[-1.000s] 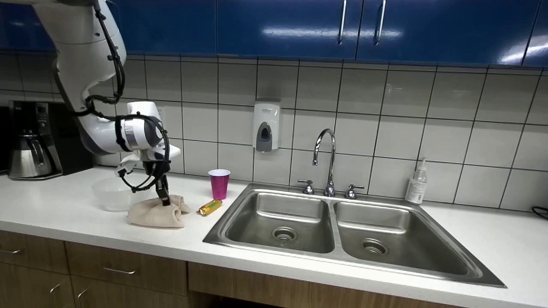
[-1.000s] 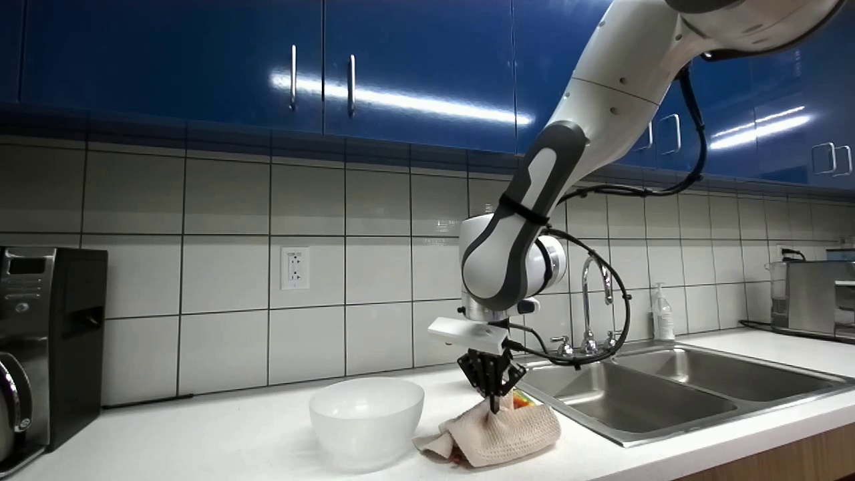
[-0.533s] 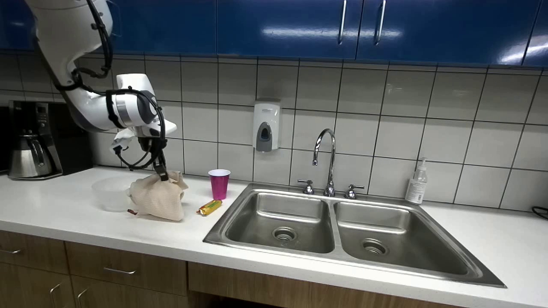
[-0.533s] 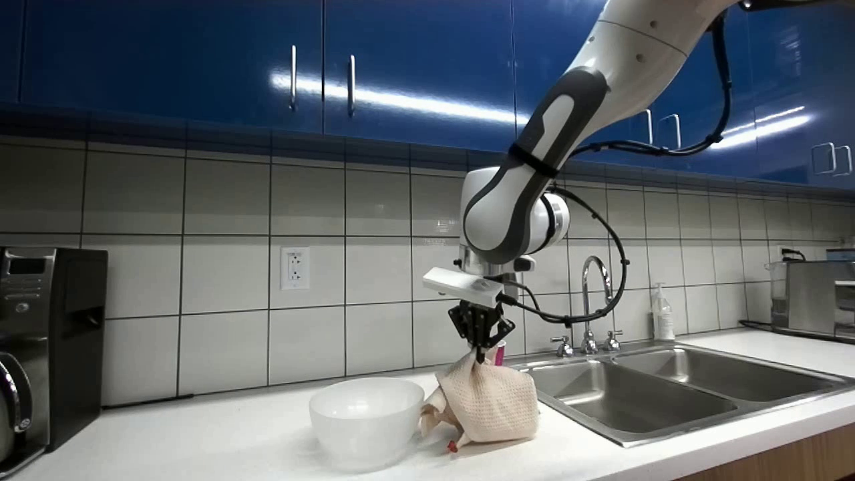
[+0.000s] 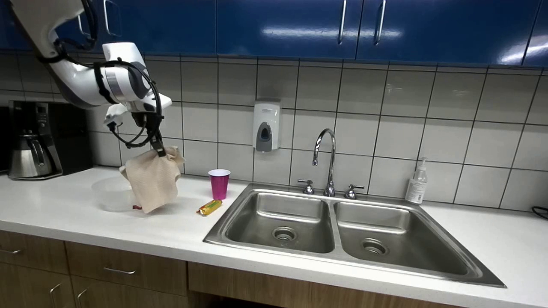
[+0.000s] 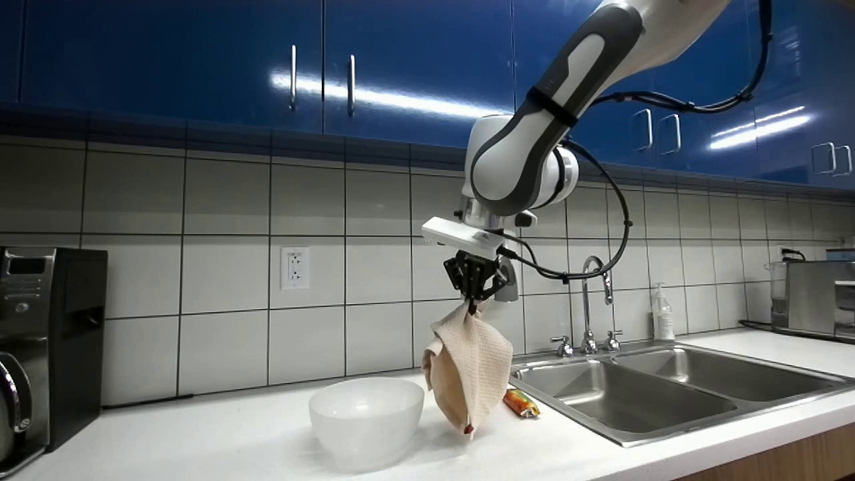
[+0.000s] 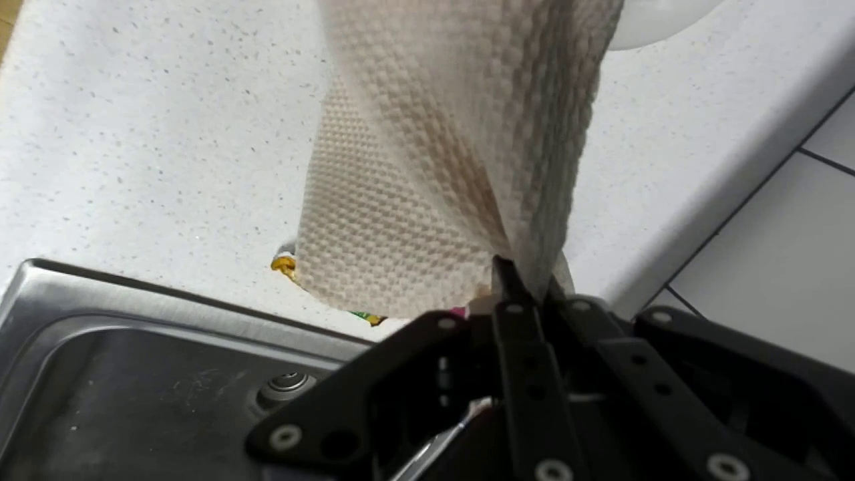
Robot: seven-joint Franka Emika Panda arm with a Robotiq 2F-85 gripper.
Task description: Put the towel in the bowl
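The beige waffle-weave towel (image 5: 156, 182) hangs from my gripper (image 5: 160, 153), which is shut on its top. In an exterior view the towel (image 6: 471, 367) hangs just right of the translucent white bowl (image 6: 366, 427), with the gripper (image 6: 473, 308) above the bowl's rim height. In an exterior view the bowl (image 5: 111, 194) stands behind and left of the towel, partly covered by it. In the wrist view the fingers (image 7: 528, 280) pinch a fold of towel (image 7: 401, 220), and part of the bowl (image 7: 658, 23) shows at the top. Whether the towel's lowest corner touches the counter is unclear.
A yellow wrapped snack (image 5: 209, 207) and a pink cup (image 5: 219, 186) stand between towel and sink (image 5: 338, 239). A small red thing (image 5: 137, 207) shows by the towel's lower edge. A coffee maker (image 5: 34, 145) is at far left. A soap dispenser (image 5: 266, 126) hangs on the wall.
My gripper has risen with the towel in it, lifting the towel from a heap on the counter to hanging. The small red thing has come into view. Bowl, cup and snack have not moved.
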